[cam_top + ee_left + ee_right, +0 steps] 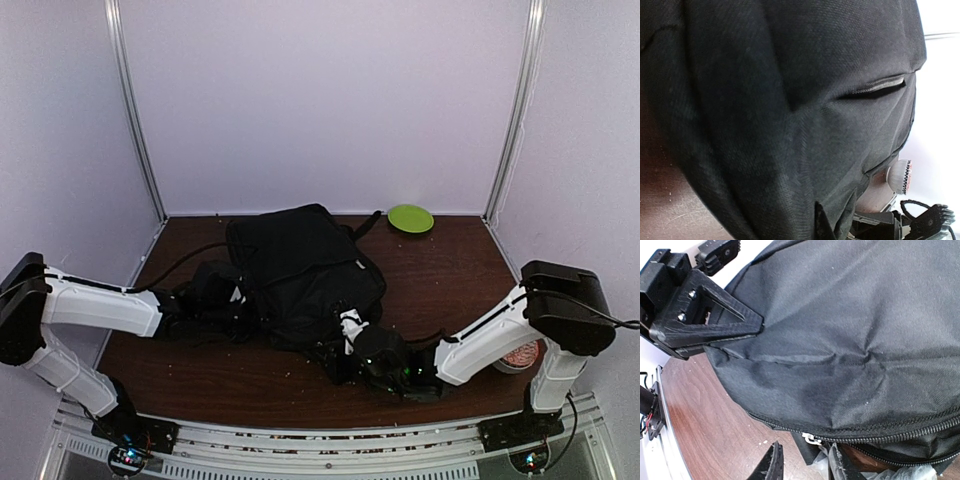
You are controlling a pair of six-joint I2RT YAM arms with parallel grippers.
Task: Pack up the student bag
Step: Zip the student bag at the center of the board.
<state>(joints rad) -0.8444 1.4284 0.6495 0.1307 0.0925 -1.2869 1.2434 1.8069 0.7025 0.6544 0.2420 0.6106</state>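
— Where did the student bag (300,270) lie?
— In the middle of the table (450,290), with its long axis running from far-centre to near-right. Its zip mouth (880,437) sat just ahead of the right gripper (805,455), whose fingers were apart.
— And the left gripper (228,300)?
— It was closed at the bag's left edge; whether it had caught fabric was unclear.

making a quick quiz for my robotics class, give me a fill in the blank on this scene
The plate at the far edge of the table is ___ in colour.
The student bag is ___ in colour.
The bowl lies beside the ___ arm's base.
Missing words: green; black; right.
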